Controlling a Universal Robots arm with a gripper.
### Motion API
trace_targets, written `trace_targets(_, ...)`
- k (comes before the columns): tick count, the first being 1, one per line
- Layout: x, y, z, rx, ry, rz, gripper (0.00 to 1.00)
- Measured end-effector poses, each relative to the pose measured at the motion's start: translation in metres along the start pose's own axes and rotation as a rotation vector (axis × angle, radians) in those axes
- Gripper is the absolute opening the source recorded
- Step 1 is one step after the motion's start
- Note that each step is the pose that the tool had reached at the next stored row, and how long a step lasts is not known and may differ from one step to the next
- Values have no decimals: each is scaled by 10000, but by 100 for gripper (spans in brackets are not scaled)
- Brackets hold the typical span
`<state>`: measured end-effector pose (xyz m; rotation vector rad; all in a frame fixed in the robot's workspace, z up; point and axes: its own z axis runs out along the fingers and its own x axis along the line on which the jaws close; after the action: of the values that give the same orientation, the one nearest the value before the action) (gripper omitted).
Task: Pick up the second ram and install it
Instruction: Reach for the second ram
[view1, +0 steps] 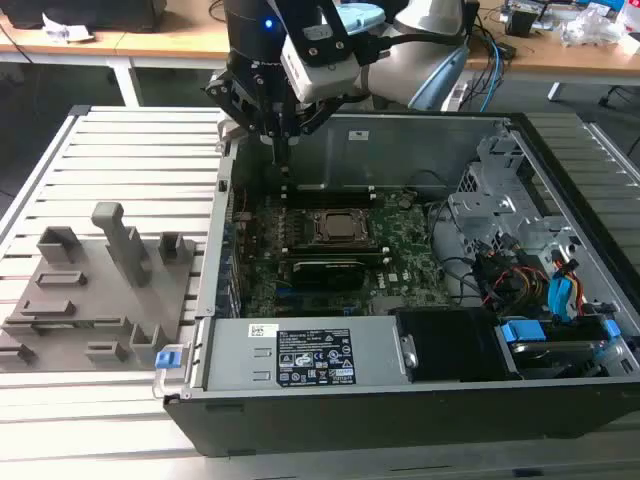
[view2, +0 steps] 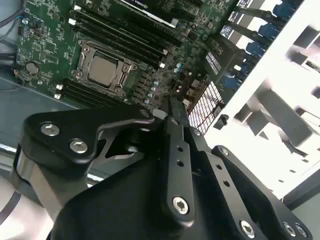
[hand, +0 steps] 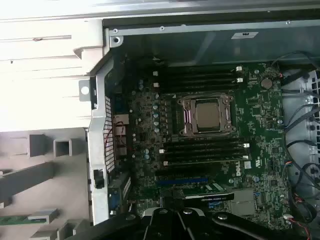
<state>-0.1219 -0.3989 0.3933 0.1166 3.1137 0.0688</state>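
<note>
Exterior view: clenched tool (view1: 280, 150) over open computer case (view1: 400, 425) on slatted metal table (view1: 120, 150), wooden desks (view1: 160, 42) behind.

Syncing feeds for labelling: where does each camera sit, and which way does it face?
Exterior view: off the arm, looking down on the open computer case and grey tray; arm and pincer show.
Second wrist view: on the arm, looking along the pincer at the motherboard.
First wrist view: on the arm, facing the motherboard; some pincer shows.
Both wrist views share the processor socket.
</note>
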Motion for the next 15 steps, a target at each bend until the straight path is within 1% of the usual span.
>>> trace_targets(1, 18, -1, -1, 1, 0, 1, 11)
trace_targets(3, 167, -13, -4, -1, -5, -2, 11)
trace_targets(5, 345, -26, -9, -1, -12, -3, 11)
trace_targets(6, 420, -31, -11, -1, -16, 1, 11)
trace_targets(7, 474, -35, -13, -1, -17, -1, 11)
trace_targets(9, 692, -52, -18, -2, -24, -3, 11)
trace_targets(11, 821, -61, -21, -2, -24, -2, 11)
trace_targets(15, 962, -72, -22, -3, -26, 0, 11)
